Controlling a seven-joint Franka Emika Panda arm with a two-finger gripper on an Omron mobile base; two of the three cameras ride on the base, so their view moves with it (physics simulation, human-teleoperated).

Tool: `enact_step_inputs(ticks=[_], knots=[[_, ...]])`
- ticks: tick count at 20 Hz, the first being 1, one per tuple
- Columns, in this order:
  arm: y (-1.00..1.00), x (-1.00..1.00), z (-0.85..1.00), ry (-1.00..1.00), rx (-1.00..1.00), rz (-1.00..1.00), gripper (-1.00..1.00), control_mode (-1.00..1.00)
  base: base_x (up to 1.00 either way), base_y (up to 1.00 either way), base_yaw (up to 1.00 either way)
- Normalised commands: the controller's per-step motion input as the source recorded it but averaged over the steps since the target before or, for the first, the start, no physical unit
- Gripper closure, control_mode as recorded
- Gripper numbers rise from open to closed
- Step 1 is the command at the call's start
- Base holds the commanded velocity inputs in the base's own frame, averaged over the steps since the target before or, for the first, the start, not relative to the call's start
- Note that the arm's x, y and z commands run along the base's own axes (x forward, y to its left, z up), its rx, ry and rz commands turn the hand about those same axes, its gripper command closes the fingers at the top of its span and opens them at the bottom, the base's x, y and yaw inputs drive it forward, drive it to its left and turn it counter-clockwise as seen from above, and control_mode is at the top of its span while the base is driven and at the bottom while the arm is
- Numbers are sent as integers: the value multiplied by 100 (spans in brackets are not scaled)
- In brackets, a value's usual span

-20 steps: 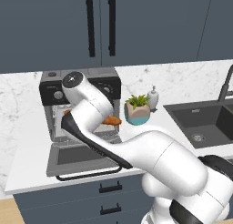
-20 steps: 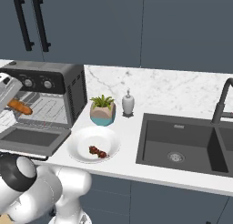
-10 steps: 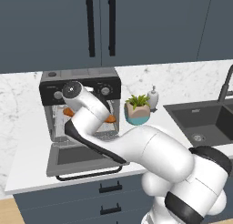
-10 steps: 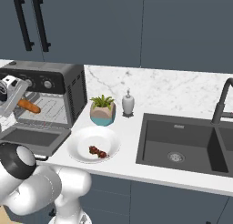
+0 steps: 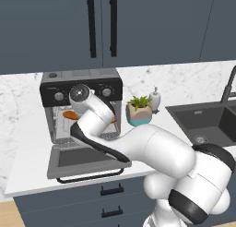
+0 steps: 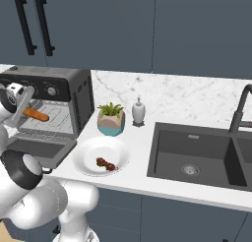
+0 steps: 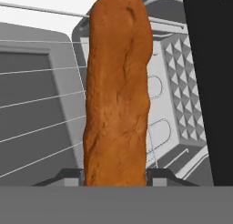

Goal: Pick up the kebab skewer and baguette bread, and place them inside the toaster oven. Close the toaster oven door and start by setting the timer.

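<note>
Compared with one second ago, the baguette bread [image 6: 37,114] has moved slightly deeper into the toaster oven's open cavity, and the arm's forearm has swung up and inward with it. Gripper [image 7: 115,176] state: clenched on the baguette bread, with one dark finger tip pressed against each side of the loaf's near end in the hand view. The loaf extends away from the hand toward 12 o'clock in that view, above the wires of the wire rack [image 7: 41,127], with the embossed grey inner wall [image 7: 179,82] of the cavity at 2 o'clock. Whether the loaf touches the rack cannot be told. In the left base view the loaf's orange-brown end [image 5: 70,115] shows inside the cavity at 9 o'clock of the white wrist, below the black knob panel [image 5: 60,94]. The toaster oven door [image 5: 85,159] is dropped fully open and lies flat in front of the oven, its black bar handle [image 5: 87,177] at the counter edge. The kebab skewer [image 6: 106,164] lies in the white bowl [image 6: 88,150] on the marble counter [image 6: 138,152], at 4 o'clock of the oven in the right base view and well apart from the gripper. A potted plant [image 6: 110,119] and a soap dispenser [image 6: 139,111] stand at 12 o'clock of the bowl, and the dark sink [image 6: 197,157] lies at 3 o'clock of it.
</note>
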Motion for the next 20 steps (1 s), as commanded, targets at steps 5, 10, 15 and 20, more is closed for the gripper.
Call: enact_step_inputs(ticks=[5,10,15,20], knots=[[0,20,-9,-1,0,9,100,-100,0,0,0],[0,36,-2,0,0,2,100,-100,0,0,0],[0,43,-23,0,0,0,100,-100,0,0,0],[0,27,-4,0,0,0,100,-100,0,0,0]])
